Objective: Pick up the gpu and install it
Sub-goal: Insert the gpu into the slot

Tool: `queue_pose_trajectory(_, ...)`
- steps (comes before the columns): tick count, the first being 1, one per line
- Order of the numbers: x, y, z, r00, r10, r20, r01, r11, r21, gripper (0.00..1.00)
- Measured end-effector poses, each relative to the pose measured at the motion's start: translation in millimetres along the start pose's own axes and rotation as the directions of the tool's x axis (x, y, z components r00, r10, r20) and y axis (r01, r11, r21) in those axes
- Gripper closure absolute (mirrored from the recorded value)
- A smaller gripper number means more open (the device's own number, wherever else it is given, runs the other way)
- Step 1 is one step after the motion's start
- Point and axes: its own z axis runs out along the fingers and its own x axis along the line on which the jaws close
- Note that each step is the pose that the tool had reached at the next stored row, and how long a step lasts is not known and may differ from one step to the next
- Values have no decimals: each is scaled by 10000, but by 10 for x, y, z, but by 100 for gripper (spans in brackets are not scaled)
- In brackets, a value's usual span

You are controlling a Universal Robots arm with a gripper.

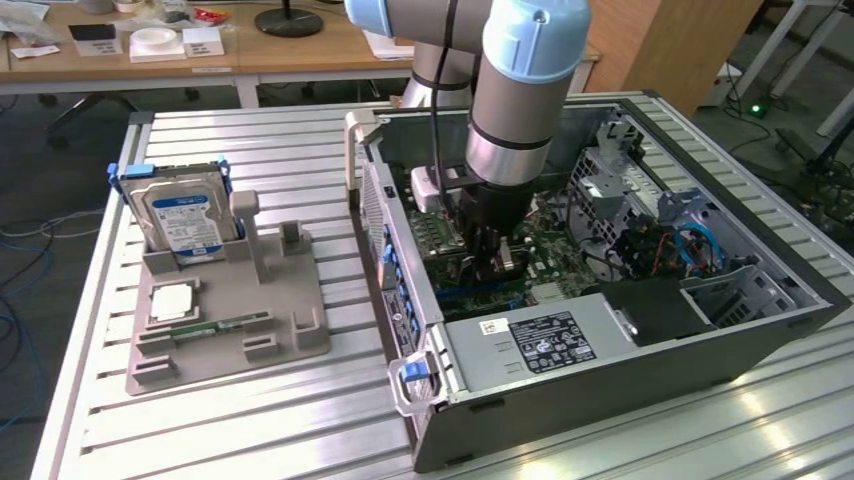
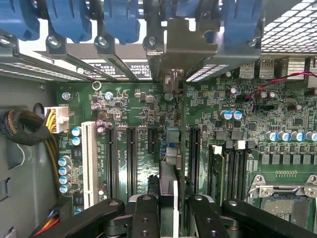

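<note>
Open case [image 1: 587, 400], one pincer [image 2: 171, 201] clamping one gpu [image 2: 173, 148]

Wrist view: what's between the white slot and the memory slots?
Black expansion slots, and the gpu edge-on, held in the jaws; seen in the wrist view.

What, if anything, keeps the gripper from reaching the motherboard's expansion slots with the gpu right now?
Probably nothing, so yes: the gripper holds the gpu edge-on over the long black slots, the case is open on its side, and no cable crosses between them.
</note>
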Motion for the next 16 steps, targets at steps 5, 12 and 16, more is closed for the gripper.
queue_pose_trajectory(5,-4,-7,-1,10000,18,-5,-18,10000,-2,73)
queue_pose_trajectory(12,-5,-3,7,10000,17,-4,-17,10000,-1,73)
queue_pose_trajectory(16,-5,-1,22,10000,17,-2,-17,10000,-2,73)
